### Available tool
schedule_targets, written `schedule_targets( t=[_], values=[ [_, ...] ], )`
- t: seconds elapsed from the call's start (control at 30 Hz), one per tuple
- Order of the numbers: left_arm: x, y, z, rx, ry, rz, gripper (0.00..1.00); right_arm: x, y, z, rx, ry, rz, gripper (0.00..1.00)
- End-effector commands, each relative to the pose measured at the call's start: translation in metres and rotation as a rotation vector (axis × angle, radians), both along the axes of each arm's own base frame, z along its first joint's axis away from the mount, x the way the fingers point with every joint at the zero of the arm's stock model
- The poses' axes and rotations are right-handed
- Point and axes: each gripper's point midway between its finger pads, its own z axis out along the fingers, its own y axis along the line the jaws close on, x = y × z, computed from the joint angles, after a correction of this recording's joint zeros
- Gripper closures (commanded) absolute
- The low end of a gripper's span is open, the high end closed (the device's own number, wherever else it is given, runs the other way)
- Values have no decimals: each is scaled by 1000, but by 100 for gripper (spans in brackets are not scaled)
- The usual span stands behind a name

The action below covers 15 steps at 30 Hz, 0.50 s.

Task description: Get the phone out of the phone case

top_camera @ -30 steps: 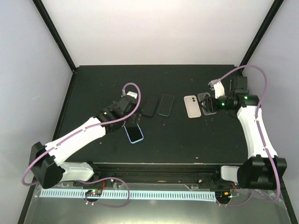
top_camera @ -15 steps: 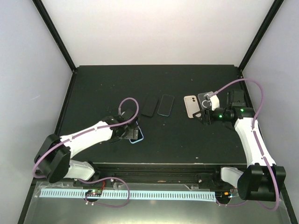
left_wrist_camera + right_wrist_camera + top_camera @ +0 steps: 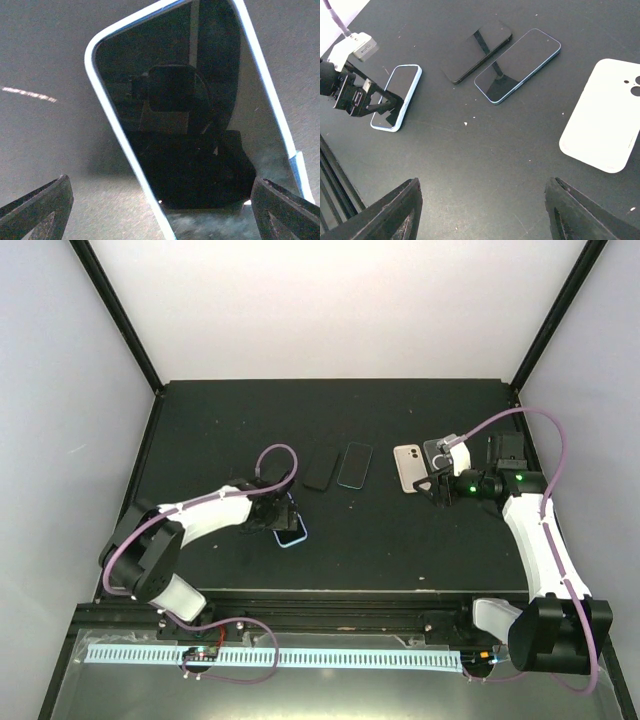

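Note:
A phone in a light blue case (image 3: 292, 534) lies screen up on the black table (image 3: 380, 540), left of centre. My left gripper (image 3: 275, 517) sits low over its far end, jaws open, covering most of it from above. In the left wrist view the cased phone (image 3: 190, 125) fills the frame, and the open gripper (image 3: 160, 215) is over its near end with the left fingertip off its left edge and the right one over the phone. My right gripper (image 3: 428, 487) hovers open and empty at the right. The right wrist view shows the cased phone (image 3: 396, 97) with the left gripper (image 3: 355, 92) at it.
A black phone (image 3: 320, 467) and a teal-edged phone (image 3: 354, 464) lie side by side at centre back. A white case (image 3: 408, 468) lies back up beside the right gripper, with a clear case (image 3: 437, 450) partly hidden behind it. All show in the right wrist view: the black phone (image 3: 477, 50), the teal-edged phone (image 3: 517, 65) and the white case (image 3: 602, 115).
My left gripper has come nearer and dropped low over the blue-cased phone. My right gripper has moved from over the clear case toward the near left, then held.

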Motion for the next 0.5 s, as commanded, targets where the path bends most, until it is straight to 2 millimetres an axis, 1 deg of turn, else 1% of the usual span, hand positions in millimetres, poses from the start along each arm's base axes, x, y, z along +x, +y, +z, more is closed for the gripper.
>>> schedule_targets(
  t=[0.0, 0.27, 0.37, 0.47],
  values=[
    [29, -20, 10, -79, -45, 4, 1, 2, -1, 1, -19, -28, 8, 32],
    [60, -31, 8, -154, -36, 21, 1, 2, -2, 3, -23, -44, 0, 32],
    [66, -38, 5, -175, -29, 12, 1, 4, -2, -1, -24, -29, -1, 32],
    [64, -53, -4, -221, 9, -18, 1, 5, -3, -4, -30, -19, -2, 33]
  ],
)
